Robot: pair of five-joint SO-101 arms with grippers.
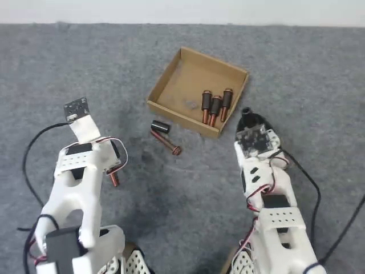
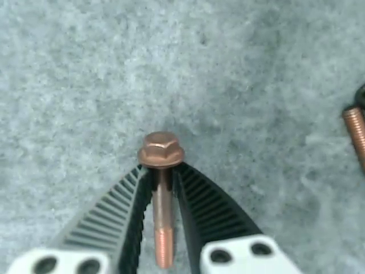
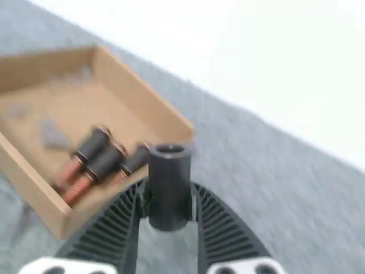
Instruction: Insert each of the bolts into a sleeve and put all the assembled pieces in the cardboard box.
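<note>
Item 1, left claw (image 2: 161,168): pinching a copper bolt (image 2: 161,151) just under its hex head. The threaded end runs back between the fingers.

Item 2, right claw (image 3: 169,188): clamped on a black sleeve (image 3: 169,171), bore uppermost, held beside the box's 4 o'clock corner.

Item 3, cardboard box (image 1: 182,120): at 12 o'clock from the counter's middle. I count three assembled pieces (image 1: 215,107) lying side by side against its 3 o'clock wall.

Item 4, spare stock: one loose sleeve (image 1: 161,127) and one loose bolt (image 1: 166,142) lie close together on the counter, just outside the box's 6 o'clock wall.

Handling note: I judge the step to be mating the held bolt with the held sleeve. I would bring the two claws together over open counter and line the bore up with the shank before pushing. The thread must enter first (awkward, since it sits inside the fingers), so I would tilt the wrist to present it. Both pinches should stay firm, as a skewed entry could jam.

Item 5, surface and room: the counter is covered in grey felt-like carpet (image 1: 296,68), and a pale wall strip (image 1: 182,10) runs along 12 o'clock.
</note>
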